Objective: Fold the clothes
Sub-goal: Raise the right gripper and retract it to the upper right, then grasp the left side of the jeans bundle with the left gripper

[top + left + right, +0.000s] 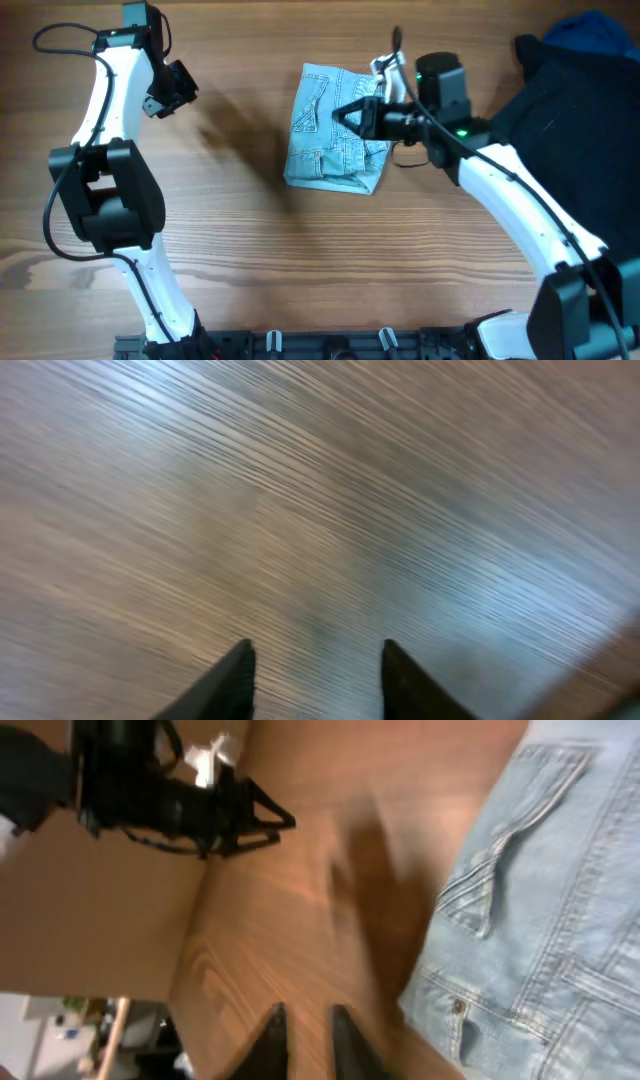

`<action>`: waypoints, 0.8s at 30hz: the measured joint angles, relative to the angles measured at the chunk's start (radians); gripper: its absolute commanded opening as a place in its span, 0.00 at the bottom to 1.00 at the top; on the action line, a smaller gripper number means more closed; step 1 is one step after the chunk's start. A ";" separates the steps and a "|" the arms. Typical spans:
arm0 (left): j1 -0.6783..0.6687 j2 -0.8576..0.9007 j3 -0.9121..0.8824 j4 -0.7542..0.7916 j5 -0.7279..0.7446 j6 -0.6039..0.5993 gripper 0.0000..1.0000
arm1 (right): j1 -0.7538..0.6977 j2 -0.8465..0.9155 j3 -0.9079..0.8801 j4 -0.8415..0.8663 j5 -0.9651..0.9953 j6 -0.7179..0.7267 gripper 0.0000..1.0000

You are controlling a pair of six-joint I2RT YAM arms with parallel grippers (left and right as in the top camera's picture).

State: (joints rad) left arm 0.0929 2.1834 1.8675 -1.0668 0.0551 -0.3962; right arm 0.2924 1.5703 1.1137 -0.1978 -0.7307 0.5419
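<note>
**Right gripper [347, 115] hangs over folded denim, barely parted and empty**

The clothes [335, 140], a pale denim garment, lie in a compact, roughly rectangular bundle just above the middle of the wooden table [250, 260], with the pocket stitching facing up. That shape suggests the folding is largely done. Over the bundle's centre sits the right gripper, its arm reaching in from 4 o'clock. The wrist camera shows its fingers [275, 1035] a narrow slit apart with nothing between them, and the denim lies toward 3 o'clock of the tips. They do not touch the cloth. Well apart, at 9 o'clock of the bundle, the left gripper [180, 88] hangs over bare wood, its jaws moderately open and holding nothing. It is probably placed there so that it cannot snag the fold. At 3 o'clock a black garment [570, 120] is heaped at the table's edge, apart from the denim.
</note>
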 measured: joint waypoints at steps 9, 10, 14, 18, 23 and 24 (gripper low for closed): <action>-0.006 0.000 0.000 0.046 0.306 0.088 0.74 | -0.138 -0.005 0.025 -0.093 0.060 0.032 0.96; -0.009 0.000 0.000 0.046 0.322 0.101 0.74 | -0.141 -0.006 0.036 -0.120 0.083 0.037 0.99; -0.034 0.000 0.000 0.047 0.357 0.150 0.73 | -0.140 -0.027 0.158 -0.360 0.258 0.013 1.00; -0.093 0.000 0.000 0.057 0.346 0.196 0.76 | -0.139 -0.051 0.363 -0.650 0.562 -0.019 1.00; -0.188 0.000 0.000 0.114 0.328 0.219 0.92 | -0.140 -0.076 0.448 -0.749 0.769 -0.067 1.00; -0.211 0.000 0.000 0.132 0.340 0.219 0.94 | -0.140 -0.077 0.449 -0.762 0.785 -0.072 1.00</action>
State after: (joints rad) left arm -0.1177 2.1834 1.8675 -0.9344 0.3946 -0.1776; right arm 0.1524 1.4937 1.5623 -0.9600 0.0544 0.4694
